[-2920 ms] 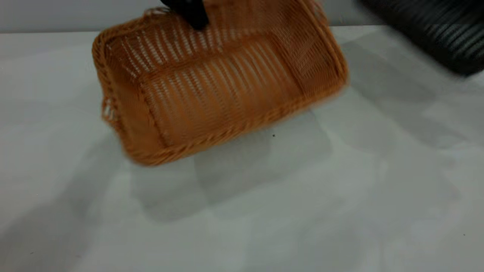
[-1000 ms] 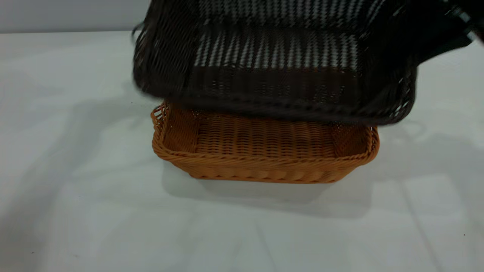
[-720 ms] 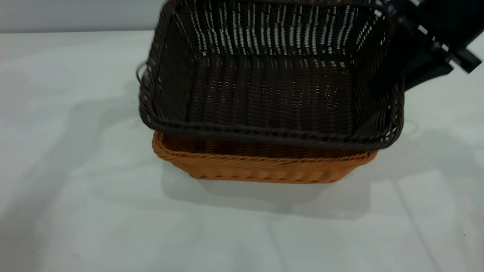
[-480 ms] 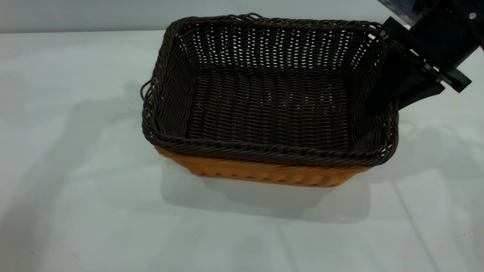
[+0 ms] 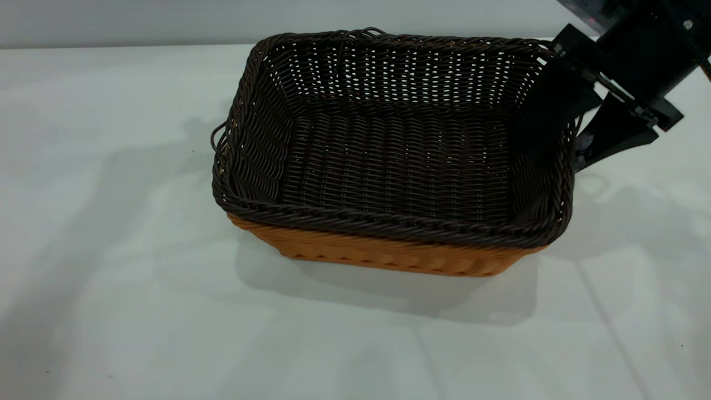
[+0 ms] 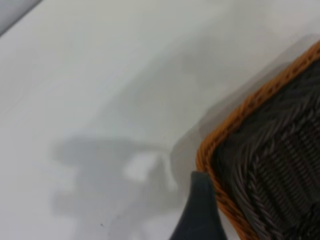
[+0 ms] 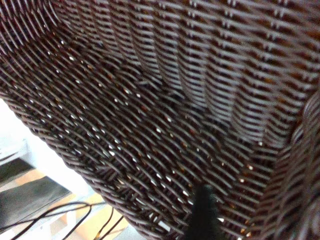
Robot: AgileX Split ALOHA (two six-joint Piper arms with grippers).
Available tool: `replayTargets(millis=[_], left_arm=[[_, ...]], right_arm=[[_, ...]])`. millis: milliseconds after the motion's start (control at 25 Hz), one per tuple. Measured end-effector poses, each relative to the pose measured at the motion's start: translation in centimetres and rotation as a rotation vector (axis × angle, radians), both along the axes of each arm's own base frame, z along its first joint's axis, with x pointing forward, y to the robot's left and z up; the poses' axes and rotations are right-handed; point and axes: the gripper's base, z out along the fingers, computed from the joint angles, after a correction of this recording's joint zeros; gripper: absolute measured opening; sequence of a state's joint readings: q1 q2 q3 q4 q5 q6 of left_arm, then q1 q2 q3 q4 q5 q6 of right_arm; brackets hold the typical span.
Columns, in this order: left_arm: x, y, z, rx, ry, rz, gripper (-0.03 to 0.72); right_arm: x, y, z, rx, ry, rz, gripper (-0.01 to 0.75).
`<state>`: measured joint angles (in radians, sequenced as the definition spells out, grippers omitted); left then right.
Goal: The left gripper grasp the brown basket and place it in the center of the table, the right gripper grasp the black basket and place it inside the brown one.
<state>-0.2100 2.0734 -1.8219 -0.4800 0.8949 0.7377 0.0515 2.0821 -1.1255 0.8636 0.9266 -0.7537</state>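
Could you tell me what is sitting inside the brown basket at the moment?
The black basket is nested inside the brown basket, whose front wall shows below the dark rim. The brown basket's floor is covered. The right gripper straddles the black basket's right wall.

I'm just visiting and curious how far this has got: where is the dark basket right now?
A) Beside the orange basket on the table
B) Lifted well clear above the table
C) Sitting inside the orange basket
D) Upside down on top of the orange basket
C: the black basket sits upright, nested in the brown basket, whose wall shows only below the dark rim, with the right gripper at its right end.
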Motion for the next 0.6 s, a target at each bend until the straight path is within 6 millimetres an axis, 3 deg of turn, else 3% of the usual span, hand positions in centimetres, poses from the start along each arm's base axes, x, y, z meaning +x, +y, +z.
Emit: replayTargets(millis=[160, 320, 440, 600], left_arm=[[0.0, 0.2, 1.1, -0.004, -0.051, 0.015, 0.519], [-1.5, 1.0, 5.7, -0.022, -0.157, 0.028, 0.519], [-3.6, 2.5, 10.1, -0.025, -0.243, 0.058, 0.519], [-6.9, 6.3, 14.7, -0.035, -0.238, 0.205, 0.519]], right_arm=[[0.9, -0.5, 3.5, -0.003, -0.123, -0.021, 0.613], [1.3, -2.1, 10.5, 0.001, -0.323, -0.083, 0.615], [-0.3, -3.5, 16.5, 0.009, -0.460, -0.148, 0.596], [-5.2, -4.1, 24.1, 0.022, -0.647, -0.135, 0.583]])
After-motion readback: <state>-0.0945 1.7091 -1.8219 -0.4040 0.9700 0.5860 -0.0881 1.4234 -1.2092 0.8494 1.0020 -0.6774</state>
